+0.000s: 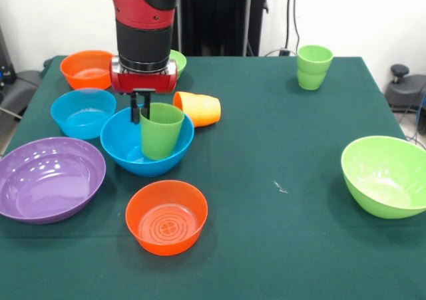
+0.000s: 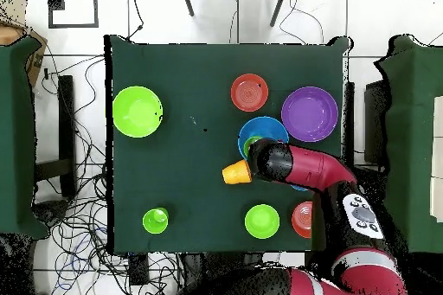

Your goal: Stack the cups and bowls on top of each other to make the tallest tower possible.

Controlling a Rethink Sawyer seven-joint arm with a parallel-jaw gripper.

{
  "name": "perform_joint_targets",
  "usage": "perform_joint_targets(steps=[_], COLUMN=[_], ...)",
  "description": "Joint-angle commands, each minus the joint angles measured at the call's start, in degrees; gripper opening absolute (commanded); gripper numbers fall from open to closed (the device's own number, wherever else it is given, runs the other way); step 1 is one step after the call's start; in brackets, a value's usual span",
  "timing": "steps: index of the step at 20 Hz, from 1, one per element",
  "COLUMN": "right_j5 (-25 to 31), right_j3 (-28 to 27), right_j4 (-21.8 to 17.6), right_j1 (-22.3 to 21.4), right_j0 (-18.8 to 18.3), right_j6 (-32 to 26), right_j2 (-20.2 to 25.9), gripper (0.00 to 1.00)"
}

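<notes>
My gripper (image 1: 141,112) hangs straight down over the blue bowl (image 1: 126,155). Its fingers (image 1: 135,111) are closed on the left rim of a green cup (image 1: 162,132), which stands upright inside that bowl. From overhead the cup (image 2: 251,144) shows in the blue bowl (image 2: 266,127), with my wrist covering the gripper. An orange cup (image 1: 198,108) lies on its side just behind the blue bowl. A green cup stack (image 1: 314,67) stands far right at the back. An orange bowl (image 1: 166,217) sits in front of the blue bowl.
A purple bowl (image 1: 50,179) sits front left, with a light blue bowl (image 1: 83,112) and an orange bowl (image 1: 86,68) behind it. A lime green bowl (image 1: 177,62) is partly hidden behind the arm. A large lime green bowl (image 1: 386,177) sits at the right edge.
</notes>
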Motion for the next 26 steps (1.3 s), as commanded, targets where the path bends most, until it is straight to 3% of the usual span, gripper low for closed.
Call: perform_joint_targets(steps=[1, 22, 23, 26], right_j5=[1.0, 1.0, 0.1, -0.3], right_j3=[-0.4, -1.6, -0.5, -0.2], right_j4=[-4.7, -2.5, -2.5, -2.4], right_j1=[0.7, 2.1, 1.7, 1.8], right_j0=[2.3, 8.6, 8.7, 9.4], right_j6=[2.3, 5.4, 5.5, 6.0], right_j2=[2.1, 0.6, 0.4, 0.2], gripper=[0.0, 0.0, 1.0, 1.0])
